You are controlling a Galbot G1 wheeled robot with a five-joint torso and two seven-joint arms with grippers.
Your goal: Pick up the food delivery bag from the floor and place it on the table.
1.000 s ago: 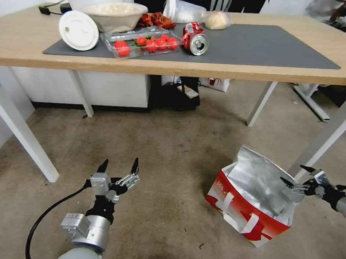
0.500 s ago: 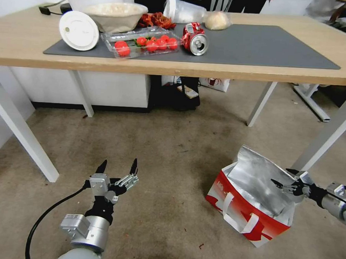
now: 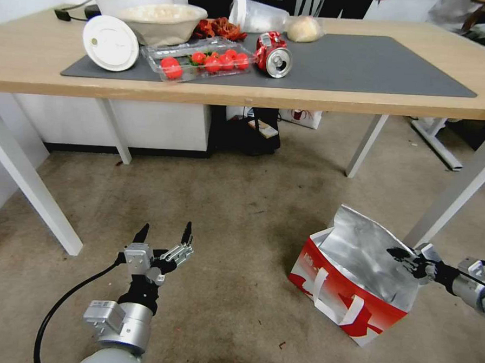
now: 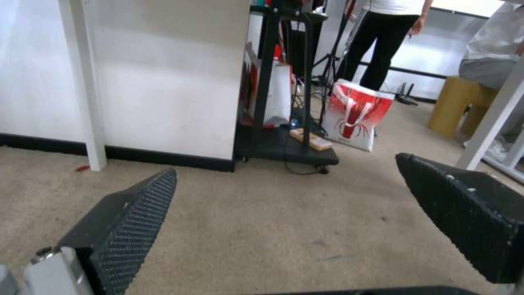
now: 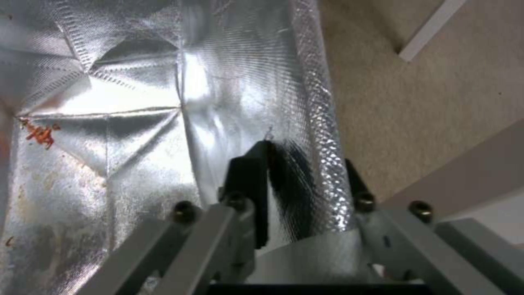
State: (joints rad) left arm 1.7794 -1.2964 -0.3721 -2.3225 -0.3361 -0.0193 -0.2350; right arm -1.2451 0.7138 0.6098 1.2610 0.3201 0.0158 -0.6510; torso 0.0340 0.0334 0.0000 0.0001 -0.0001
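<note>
I am looking down and my left gripper (image 3: 165, 237) is nearest me, hanging low over the floor (image 3: 240, 225) with its two black fingers spread wide and nothing between them; in its wrist view there is bare carpet in the gap. It is well apart from the work and waiting.

My right gripper (image 3: 404, 257) is the one doing the job. It is reaching in from my right side and pinching the foil-lined wall of the food delivery bag (image 3: 351, 287) at the upper edge on the side nearest that arm. In the right wrist view one black finger (image 5: 252, 184) is lying against the shiny inner face and the other is sitting outside the wall, with the silver sheet between them, so I am judging the jaws nearly closed on that wall.

The bag is standing on the carpet to my front right, mouth open upward, its long side running diagonally away from me, white loop handles hanging down the red face. It is sitting just beside a white table leg (image 3: 459, 185).

Farther off and above is the table (image 3: 32, 57). The dark grey mat (image 3: 368, 63) has its free stretch on the right, almost straight beyond the bag, so the lift is going up and forward, past the table's edge.
</note>
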